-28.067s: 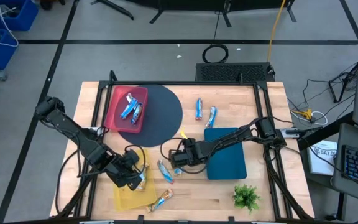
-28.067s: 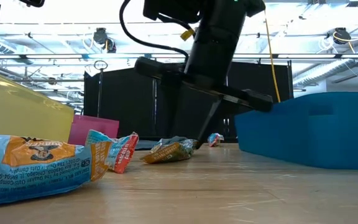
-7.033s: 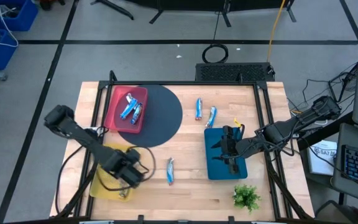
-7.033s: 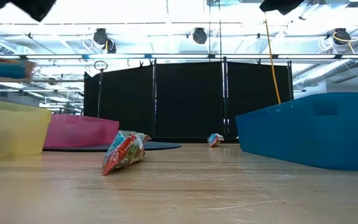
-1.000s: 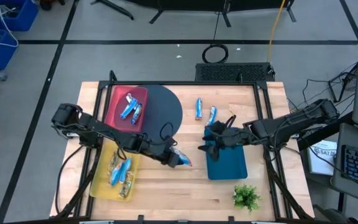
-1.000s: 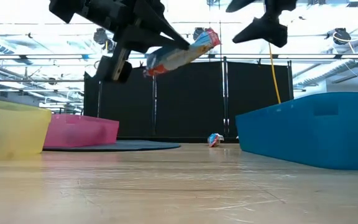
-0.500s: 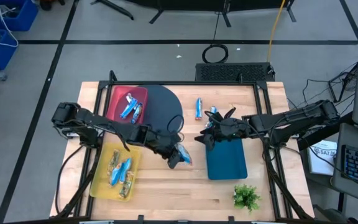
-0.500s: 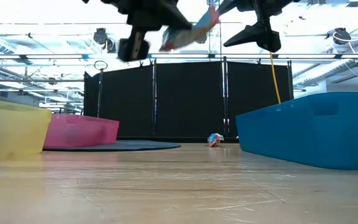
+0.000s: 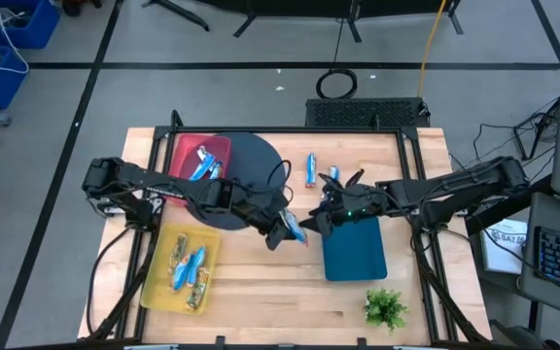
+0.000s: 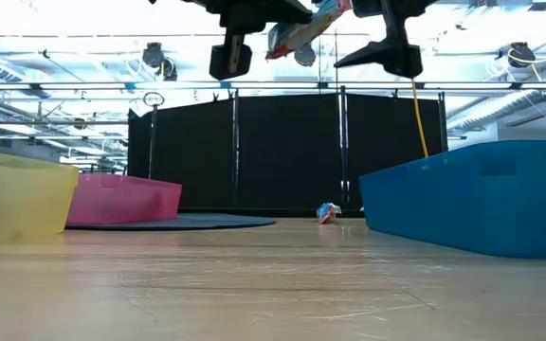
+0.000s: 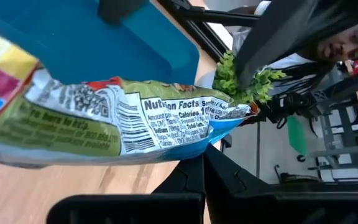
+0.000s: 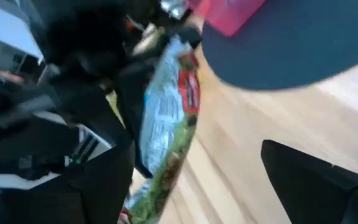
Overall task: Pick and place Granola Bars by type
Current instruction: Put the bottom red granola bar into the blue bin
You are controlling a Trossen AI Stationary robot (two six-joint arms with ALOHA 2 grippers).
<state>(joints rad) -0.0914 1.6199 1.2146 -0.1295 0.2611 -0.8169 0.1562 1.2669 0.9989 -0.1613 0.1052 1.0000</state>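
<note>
I am seeing the left tool [image 9: 282,233] pinching a granola bar [image 9: 297,232] in the air above the bench [image 9: 261,292], just beside the blue bin [image 9: 353,255]. The right tool [image 9: 317,220] is hovering spread, its fingers probably either side of the bar's free end, though I cannot confirm contact.

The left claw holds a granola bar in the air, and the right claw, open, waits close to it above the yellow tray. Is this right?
Not quite. In the high view the left claw, its bar and the open right claw meet beside the blue tray; the yellow tray is far off.
</note>
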